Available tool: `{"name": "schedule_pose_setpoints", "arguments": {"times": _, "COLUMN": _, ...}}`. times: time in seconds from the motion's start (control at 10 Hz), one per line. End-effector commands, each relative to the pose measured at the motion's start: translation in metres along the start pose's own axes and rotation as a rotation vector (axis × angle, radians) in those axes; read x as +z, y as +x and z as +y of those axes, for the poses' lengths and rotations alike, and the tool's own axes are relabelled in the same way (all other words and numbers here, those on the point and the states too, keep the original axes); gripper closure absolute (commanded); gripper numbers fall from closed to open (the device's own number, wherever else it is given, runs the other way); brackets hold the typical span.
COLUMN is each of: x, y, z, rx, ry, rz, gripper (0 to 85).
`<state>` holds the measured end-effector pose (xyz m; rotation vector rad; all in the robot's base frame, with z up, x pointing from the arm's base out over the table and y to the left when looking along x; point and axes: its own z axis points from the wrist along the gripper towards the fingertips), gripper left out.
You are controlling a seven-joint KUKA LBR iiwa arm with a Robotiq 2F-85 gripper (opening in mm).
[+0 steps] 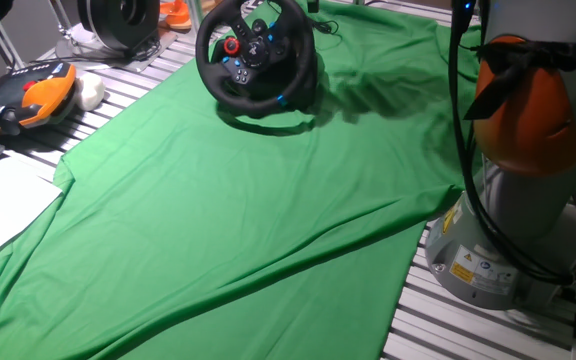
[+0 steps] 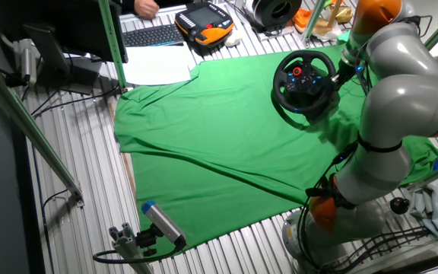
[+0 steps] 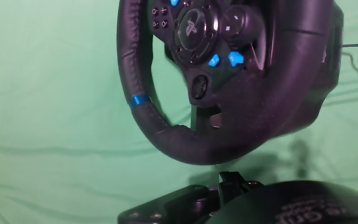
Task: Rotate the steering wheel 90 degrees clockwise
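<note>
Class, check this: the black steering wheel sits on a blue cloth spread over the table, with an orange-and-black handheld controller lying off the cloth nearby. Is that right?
Not quite. The cloth under the steering wheel is green, not blue; both fixed views show it plainly. The rest holds: the orange-and-black controller lies off the cloth nearby.

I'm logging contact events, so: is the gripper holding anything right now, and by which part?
It is holding nothing. In the hand view the black round steering wheel fills the frame, but no fingers show around its thick rim, and one fixed view shows the gripper beside the wheel.

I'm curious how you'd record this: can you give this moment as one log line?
steering wheel: upright on green cloth | tool: near wheel rim | contact: nothing held | rotation: cannot tell
</note>
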<state>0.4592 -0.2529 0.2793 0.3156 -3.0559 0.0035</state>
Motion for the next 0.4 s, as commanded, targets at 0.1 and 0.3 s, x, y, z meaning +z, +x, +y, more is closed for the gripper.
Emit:
{"name": "schedule_pose_setpoints", "arguments": {"times": 0.1, "x": 0.0001, "y": -0.0035, "z": -0.0038, "rx": -0.003, "ry": -0.005, "rz": -0.006, "gripper": 85.0}}
{"name": "schedule_pose_setpoints", "arguments": {"times": 0.3, "x": 0.0016, "y": -0.0051, "z": -0.0051, "rx": -0.006, "ry": -0.004, "rz": -0.011, "gripper": 85.0}}
